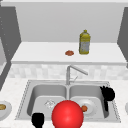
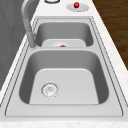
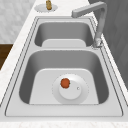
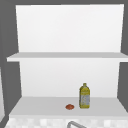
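Taking the sink (image 1: pixel 25 97) as the landmark, a white plate (image 3: pixel 75 95) is lying on the floor of its right basin, carrying a small orange-red fruit (image 3: pixel 65 83) just left of the plate's middle as seen from the right side. The right hand (image 1: pixel 108 94) is hovering over the right edge of that same basin, to the right of the plate and fruit and apart from both; its fingers are pointing up and slightly spread, gripping nothing. The left hand (image 1: pixel 38 119) is hanging at the sink's front rim below the left basin, and whether its fingers are curled cannot be told. A big red ball (image 1: pixel 67 115) is showing in the foreground between the two hands, covering part of the plate in the front view. Above the sink, a yellow bottle (image 1: pixel 84 42) and a small reddish thing (image 1: pixel 69 53) are standing on the shelf (image 1: pixel 37 53).
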`<move>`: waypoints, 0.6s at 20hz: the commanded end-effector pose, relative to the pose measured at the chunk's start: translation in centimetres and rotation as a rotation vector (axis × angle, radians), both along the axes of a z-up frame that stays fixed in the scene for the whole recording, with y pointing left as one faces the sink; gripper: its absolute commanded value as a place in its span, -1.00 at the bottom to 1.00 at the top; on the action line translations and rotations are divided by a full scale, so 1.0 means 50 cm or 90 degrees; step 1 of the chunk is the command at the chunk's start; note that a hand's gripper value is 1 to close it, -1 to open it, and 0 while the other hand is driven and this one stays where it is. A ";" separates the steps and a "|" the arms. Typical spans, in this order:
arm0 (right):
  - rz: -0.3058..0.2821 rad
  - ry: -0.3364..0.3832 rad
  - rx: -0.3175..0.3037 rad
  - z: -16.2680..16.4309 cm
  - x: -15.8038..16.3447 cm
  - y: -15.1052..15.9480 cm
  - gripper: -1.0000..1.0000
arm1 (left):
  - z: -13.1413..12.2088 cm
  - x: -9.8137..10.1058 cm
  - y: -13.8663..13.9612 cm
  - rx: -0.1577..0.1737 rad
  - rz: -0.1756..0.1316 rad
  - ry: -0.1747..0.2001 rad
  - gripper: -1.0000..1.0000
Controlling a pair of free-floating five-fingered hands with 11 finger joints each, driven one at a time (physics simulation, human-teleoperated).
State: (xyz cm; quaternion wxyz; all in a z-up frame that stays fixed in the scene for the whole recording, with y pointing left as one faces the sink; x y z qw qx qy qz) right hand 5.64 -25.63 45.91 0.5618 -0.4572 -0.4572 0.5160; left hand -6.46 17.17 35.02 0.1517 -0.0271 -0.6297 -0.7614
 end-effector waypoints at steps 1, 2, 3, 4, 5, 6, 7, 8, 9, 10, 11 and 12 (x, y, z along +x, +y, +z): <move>0.000 -0.011 -0.043 0.038 -0.043 0.014 -1.00 | 0.000 0.000 0.000 0.000 0.000 0.000 0.00; 0.000 -0.015 -0.043 0.049 -0.057 0.018 -1.00 | 0.000 0.000 0.000 0.000 0.000 0.000 0.00; 0.001 -0.019 -0.045 0.057 -0.072 0.022 -1.00 | 0.000 0.000 0.000 0.000 0.000 0.000 0.00; 0.002 -0.024 -0.047 0.066 -0.085 0.026 -1.00 | 0.000 0.000 0.000 0.000 0.000 0.000 0.00; 0.000 -0.036 -0.045 0.070 -0.100 0.029 -1.00 | 0.000 0.000 0.000 0.000 0.000 0.000 0.00; 0.000 -0.050 -0.043 0.073 -0.113 0.033 -1.00 | 0.000 0.000 0.000 0.000 0.000 0.000 0.00; 0.000 -0.068 -0.042 0.075 -0.124 0.036 -1.00 | 0.000 0.000 0.000 0.000 0.000 0.000 0.00; 0.000 -0.078 -0.042 0.080 -0.137 0.039 -1.00 | 0.000 0.000 0.000 0.000 0.000 0.000 0.00; -0.001 -0.087 -0.042 0.084 -0.151 0.043 -1.00 | 0.000 0.000 0.000 0.000 0.000 0.000 0.00; -0.001 -0.099 -0.045 0.088 -0.164 0.046 -1.00 | 0.000 0.000 0.000 0.000 0.000 0.000 0.00; -0.001 -0.108 -0.050 0.097 -0.177 0.047 -1.00 | 0.000 0.000 0.000 0.000 0.000 0.000 0.00; -0.004 -0.104 -0.055 0.115 -0.182 0.059 -1.00 | 0.000 0.000 0.000 0.000 0.000 0.000 0.00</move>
